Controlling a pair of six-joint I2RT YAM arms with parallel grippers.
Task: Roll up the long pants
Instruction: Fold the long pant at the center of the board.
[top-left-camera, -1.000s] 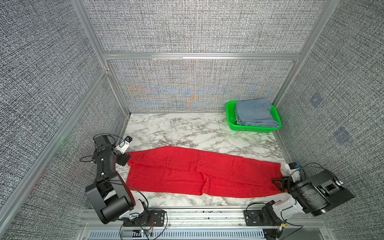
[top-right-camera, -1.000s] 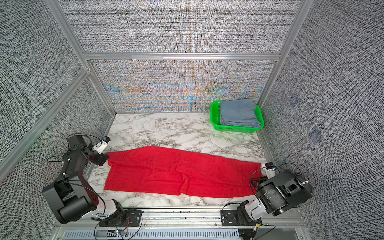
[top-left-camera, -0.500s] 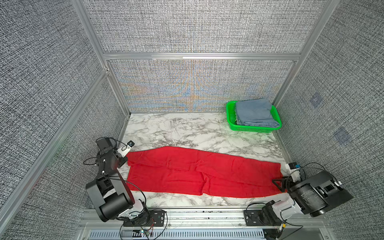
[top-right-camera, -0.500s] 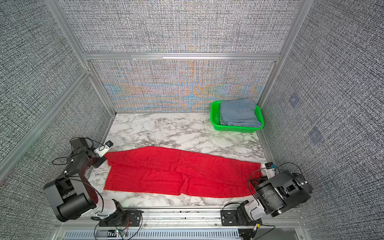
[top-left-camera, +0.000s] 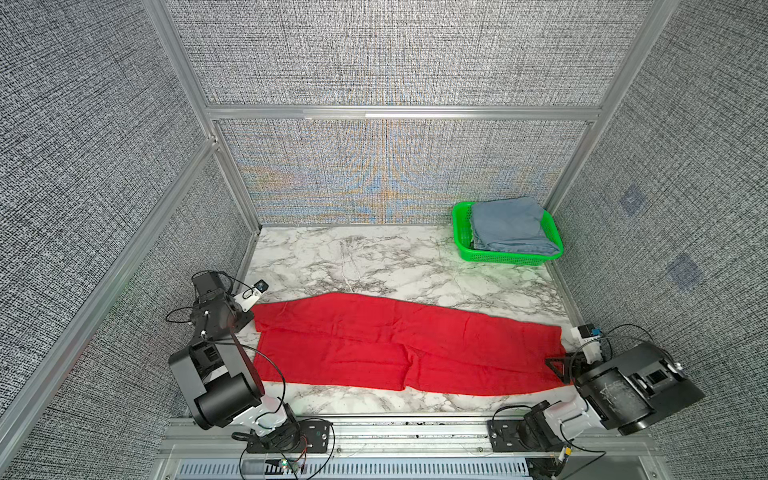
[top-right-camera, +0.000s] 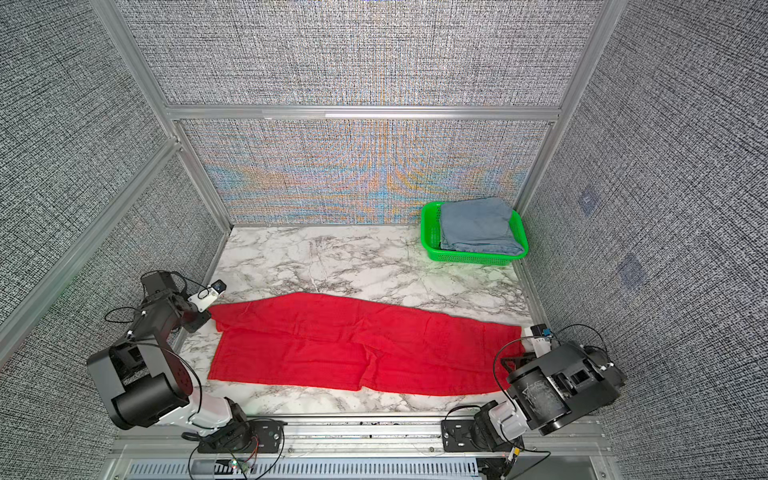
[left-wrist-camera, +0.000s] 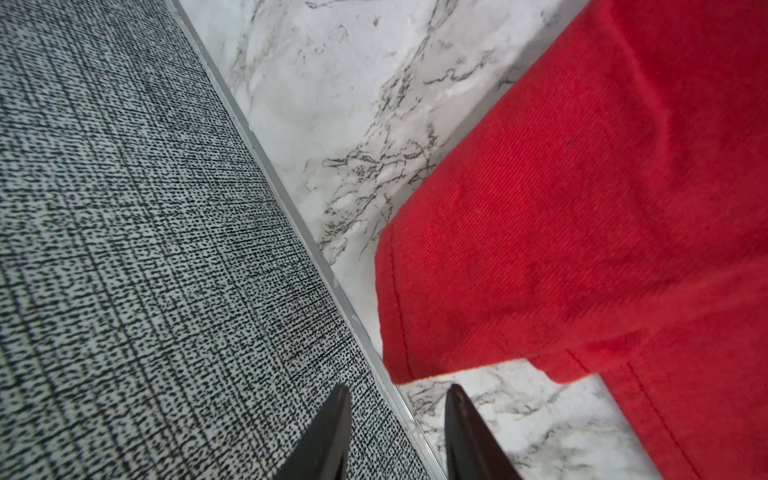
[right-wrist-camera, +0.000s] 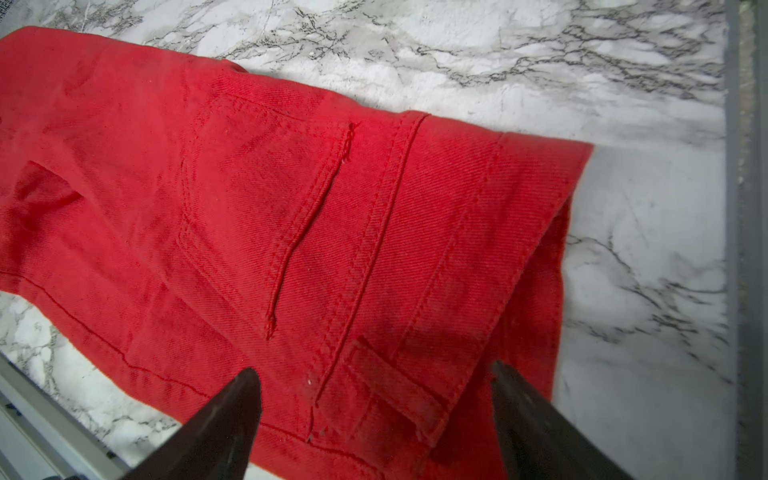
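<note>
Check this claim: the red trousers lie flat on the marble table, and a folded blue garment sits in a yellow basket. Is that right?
No: the basket is green, as both top views show. The trousers, table and folded garment are as stated.

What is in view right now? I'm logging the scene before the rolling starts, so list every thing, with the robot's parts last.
long pants: one, bright red, spread flat lengthwise across the near half of the table, leg hems toward the left arm, waistband toward the right arm
basket: one, green, far right corner of the table
folded garment: one, blue-grey, inside the basket
table: one, white marble with grey veins
walls: grey woven panels in metal frames, around three sides
left gripper: one, black, by the leg hems at the table's edge, jaws apart, nothing between them
right gripper: one, black, over the waistband end, jaws wide open
</note>
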